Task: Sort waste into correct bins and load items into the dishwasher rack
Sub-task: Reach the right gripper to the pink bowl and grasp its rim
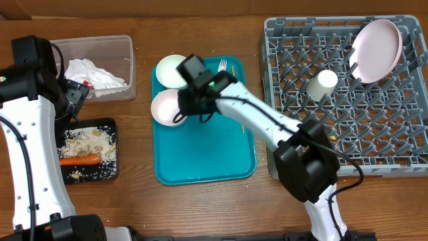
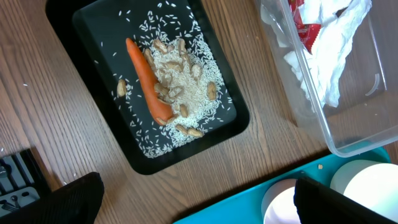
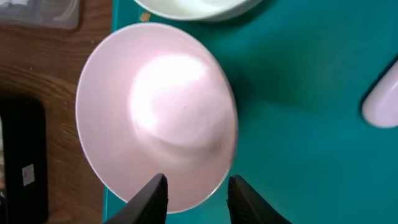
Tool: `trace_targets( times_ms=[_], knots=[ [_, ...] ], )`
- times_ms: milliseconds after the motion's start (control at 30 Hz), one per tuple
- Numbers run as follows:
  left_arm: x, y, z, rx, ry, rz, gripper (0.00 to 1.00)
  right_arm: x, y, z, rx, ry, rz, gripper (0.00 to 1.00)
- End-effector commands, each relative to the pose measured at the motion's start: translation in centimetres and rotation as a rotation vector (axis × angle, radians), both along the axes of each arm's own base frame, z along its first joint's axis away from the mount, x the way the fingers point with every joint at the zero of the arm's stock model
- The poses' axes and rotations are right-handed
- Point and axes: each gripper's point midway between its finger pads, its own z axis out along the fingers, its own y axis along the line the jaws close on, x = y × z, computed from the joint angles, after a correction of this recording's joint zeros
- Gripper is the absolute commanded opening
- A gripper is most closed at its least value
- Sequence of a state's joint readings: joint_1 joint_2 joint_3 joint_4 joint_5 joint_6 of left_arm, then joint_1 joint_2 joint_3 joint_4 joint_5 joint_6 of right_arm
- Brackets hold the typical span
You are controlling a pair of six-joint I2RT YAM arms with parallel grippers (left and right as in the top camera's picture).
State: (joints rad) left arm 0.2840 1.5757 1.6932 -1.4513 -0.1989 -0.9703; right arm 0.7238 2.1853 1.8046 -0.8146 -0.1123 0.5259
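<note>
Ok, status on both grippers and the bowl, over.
Left gripper open, empty. Right gripper open over bowl rim, on teal tray. Second bowl close beside, not blocking.

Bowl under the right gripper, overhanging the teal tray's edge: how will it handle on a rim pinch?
The bowl looks rigid and glossy, so a pinch by the right gripper may slip. It overhangs the teal tray, so a downward push could tip it. It looks empty, so probably light.

We see the plate (image 1: 376, 41) and cup (image 1: 322, 85) in the grey rack (image 1: 401, 134) at two o'clock; the far bowl (image 1: 172, 70) and near bowl (image 1: 166, 107) sit upright at centre.
</note>
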Motion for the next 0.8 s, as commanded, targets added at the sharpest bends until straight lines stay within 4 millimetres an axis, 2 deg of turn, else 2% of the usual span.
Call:
trace_targets(
  times_ms=[0,300,433,633,767],
  knots=[
    [-0.1,0.3,-0.2,0.005,0.007,0.023,1.0,1.1,-2.0,-0.2,-0.058,-0.026,-0.166,0.35],
    [-0.1,0.3,-0.2,0.005,0.007,0.023,1.0,1.3,-2.4,-0.5,-0.07,-0.031,-0.195,0.35],
    [-0.1,0.3,-0.2,0.005,0.007,0.023,1.0,1.2,-2.4,-1.3,-0.048,-0.009,-0.256,0.35],
    [-0.1,0.3,-0.2,0.005,0.007,0.023,1.0,0.3,-0.1,-2.3,0.061,0.022,-0.219,0.35],
    [-0.1,0.3,-0.2,0.005,0.007,0.023,1.0,0.1,-0.2,-2.7,0.04,0.014,-0.221,0.35]
  ],
)
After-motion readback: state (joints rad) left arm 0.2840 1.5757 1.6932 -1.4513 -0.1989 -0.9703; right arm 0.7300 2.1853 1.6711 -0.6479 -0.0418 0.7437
